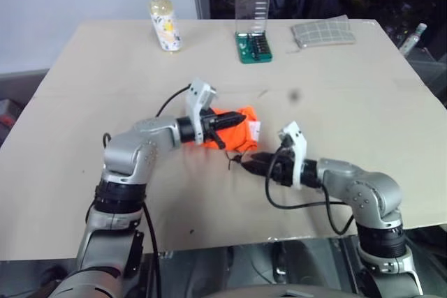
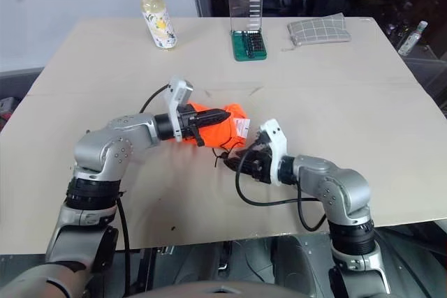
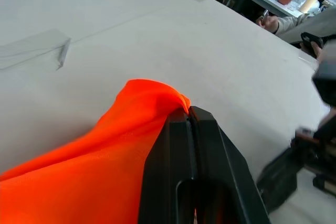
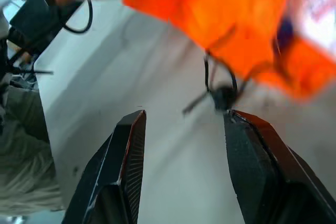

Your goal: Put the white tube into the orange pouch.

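my left gripper (image 1: 222, 121) is clamped on the orange pouch (image 1: 237, 132) mid-table, long axis running left-right. right gripper (image 4: 181, 124) sits open by its cord. white tag's print is unreadable.

Orange pouch (image 1: 236, 129) w/ dark cord; grey checked pouch (image 1: 323, 33); yellowish bottle (image 1: 165, 19) (white cap); green case (image 1: 253, 48).

The pouch (image 1: 234, 129) lies near the middle of the desk (image 1: 84, 88). The left hand (image 1: 227, 121) rests on its right part, pinching its cloth. The right hand (image 1: 244, 160) sits just in front of the pouch, by its cord (image 4: 220, 90). Along the far edge stand a bottle (image 1: 164, 19) at left, a bit case (image 1: 253, 24) in the middle and a checked pouch (image 1: 323, 33) at right.
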